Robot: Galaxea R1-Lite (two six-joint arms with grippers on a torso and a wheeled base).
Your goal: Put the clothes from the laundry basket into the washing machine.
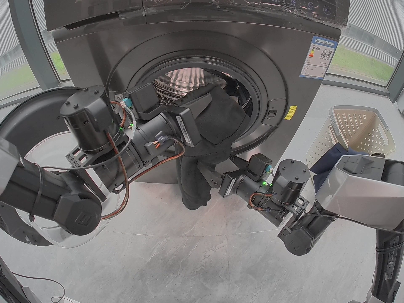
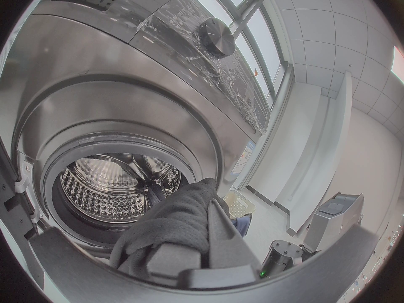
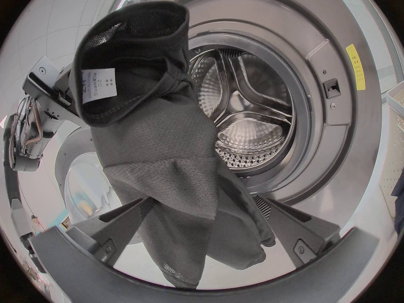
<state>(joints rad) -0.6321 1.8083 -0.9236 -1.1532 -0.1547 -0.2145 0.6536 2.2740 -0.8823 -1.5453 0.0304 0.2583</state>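
A dark grey garment [image 1: 219, 118] hangs from my left gripper [image 1: 201, 106], which is shut on its upper end right at the mouth of the washing machine drum [image 1: 185, 81]. The cloth drapes down over the door opening's lower rim toward the floor. In the left wrist view the garment [image 2: 176, 219] bunches between the fingers in front of the drum [image 2: 105, 186]. My right gripper [image 1: 210, 174] sits lower, open, with the hanging garment [image 3: 160, 139] falling between its spread fingers [image 3: 126, 215]. The white laundry basket [image 1: 378, 114] stands at the right and holds blue clothing [image 1: 330, 158].
The machine's round door [image 1: 33, 118] is swung open to the left, behind my left arm. Bare grey floor [image 1: 189, 253] lies in front of the machine. The basket [image 2: 237, 203] stands beside the machine's right front corner.
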